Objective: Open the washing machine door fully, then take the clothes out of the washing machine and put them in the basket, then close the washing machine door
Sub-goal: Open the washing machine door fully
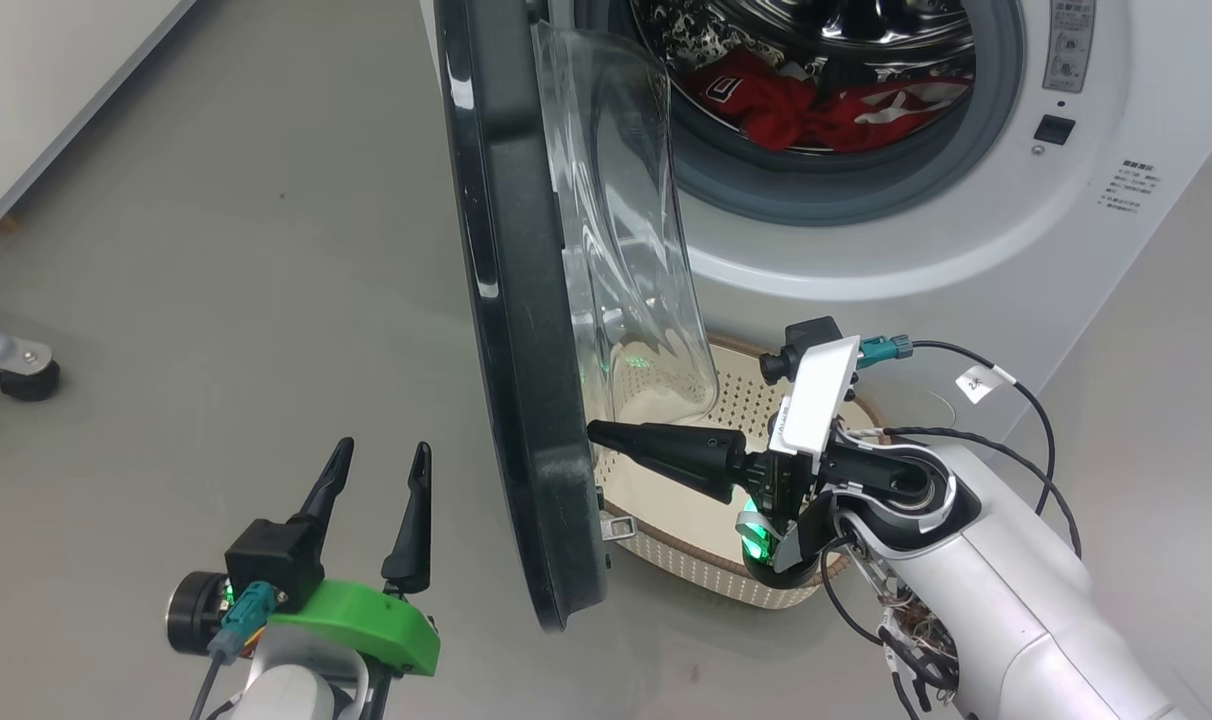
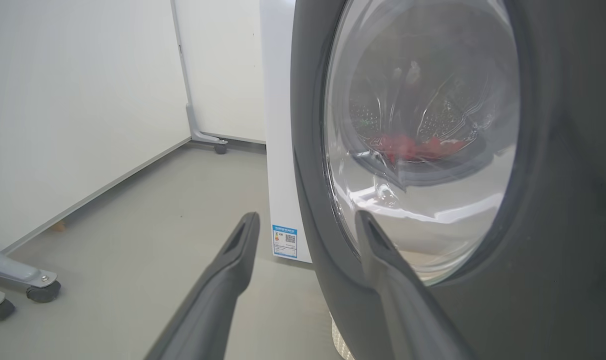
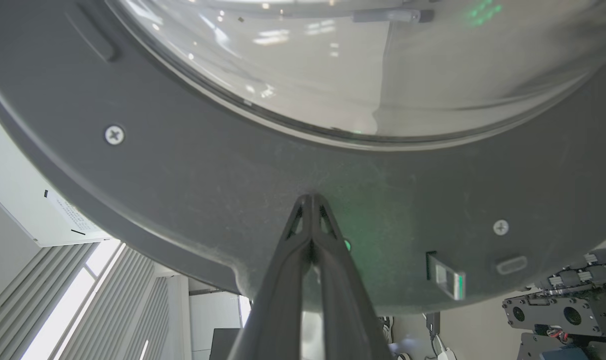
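The washing machine door [image 1: 511, 330] stands swung out edge-on toward me, its clear glass bowl [image 1: 626, 250] bulging to the right. My right gripper [image 1: 598, 433] is shut, empty, its tip pressed against the door's inner rim [image 3: 310, 165] just below the glass. My left gripper [image 1: 381, 458] is open on the door's outer side, low at the left, holding nothing; its fingers [image 2: 383, 250] frame the door's black rim [image 2: 308, 165]. Red clothes [image 1: 816, 105] lie in the steel drum of the washing machine [image 1: 966, 230]. The cream basket [image 1: 686, 540] sits on the floor under the port, behind the door.
Grey floor [image 1: 246, 260] spreads to the left of the door. A wheeled grey stand foot [image 1: 11, 365] sits at the far left by a white wall [image 2: 73, 100]. The door's latch [image 3: 445, 275] juts from its inner rim. My right arm's cables [image 1: 1016, 400] loop over the basket's right end.
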`<state>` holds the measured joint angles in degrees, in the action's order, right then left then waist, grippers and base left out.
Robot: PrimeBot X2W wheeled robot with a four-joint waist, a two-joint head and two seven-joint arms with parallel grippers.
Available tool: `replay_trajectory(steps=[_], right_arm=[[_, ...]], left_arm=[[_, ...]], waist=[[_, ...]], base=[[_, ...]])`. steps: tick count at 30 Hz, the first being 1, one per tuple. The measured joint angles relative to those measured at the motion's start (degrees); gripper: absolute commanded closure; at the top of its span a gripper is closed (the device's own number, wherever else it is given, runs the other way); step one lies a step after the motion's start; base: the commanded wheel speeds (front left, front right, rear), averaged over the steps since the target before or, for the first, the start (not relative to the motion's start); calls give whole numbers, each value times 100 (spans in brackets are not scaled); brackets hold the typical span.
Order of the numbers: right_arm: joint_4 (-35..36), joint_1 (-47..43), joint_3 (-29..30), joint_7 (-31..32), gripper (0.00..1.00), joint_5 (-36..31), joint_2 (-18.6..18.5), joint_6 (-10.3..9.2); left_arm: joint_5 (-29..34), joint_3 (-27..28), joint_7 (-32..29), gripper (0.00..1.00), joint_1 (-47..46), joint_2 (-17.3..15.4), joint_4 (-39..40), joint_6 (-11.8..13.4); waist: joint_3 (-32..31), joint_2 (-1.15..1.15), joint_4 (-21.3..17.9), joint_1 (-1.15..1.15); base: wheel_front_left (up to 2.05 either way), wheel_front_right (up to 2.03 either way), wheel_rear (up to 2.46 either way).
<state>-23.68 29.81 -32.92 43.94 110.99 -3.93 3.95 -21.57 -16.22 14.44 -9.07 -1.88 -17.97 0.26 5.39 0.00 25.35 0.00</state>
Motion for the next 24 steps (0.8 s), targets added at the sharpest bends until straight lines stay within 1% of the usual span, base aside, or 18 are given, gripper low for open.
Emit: replay_trajectory(steps=[6,13,16,21,23,24], right_arm=[[2,-16,-60,-172,100,58,1,0],[7,-111,29,-360,100,182,22,5],[35,-138,142,-479,100,194,34,54],[135,-336,488,-764,100,250,34,155],[194,-406,701,-964,63,242,29,202],[247,-453,828,-1072,50,242,9,207]], left_arm=[[53,-30,0,0,2,-1,16,1],[58,-1,0,0,32,-1,27,4],[118,47,0,0,93,-3,26,51],[158,118,0,0,111,-5,31,54],[170,111,0,0,113,-5,32,54],[177,88,0,0,114,-5,31,53]], waist=[[-12,0,-1,0],[-26,0,-27,0],[-45,0,-73,0],[-83,0,-169,0],[-102,0,-208,0],[-111,0,-225,0]], base=[[0,0,0],[0,0,0],[0,0,0],[0,0,0],[0,0,0],[0,0,0]])
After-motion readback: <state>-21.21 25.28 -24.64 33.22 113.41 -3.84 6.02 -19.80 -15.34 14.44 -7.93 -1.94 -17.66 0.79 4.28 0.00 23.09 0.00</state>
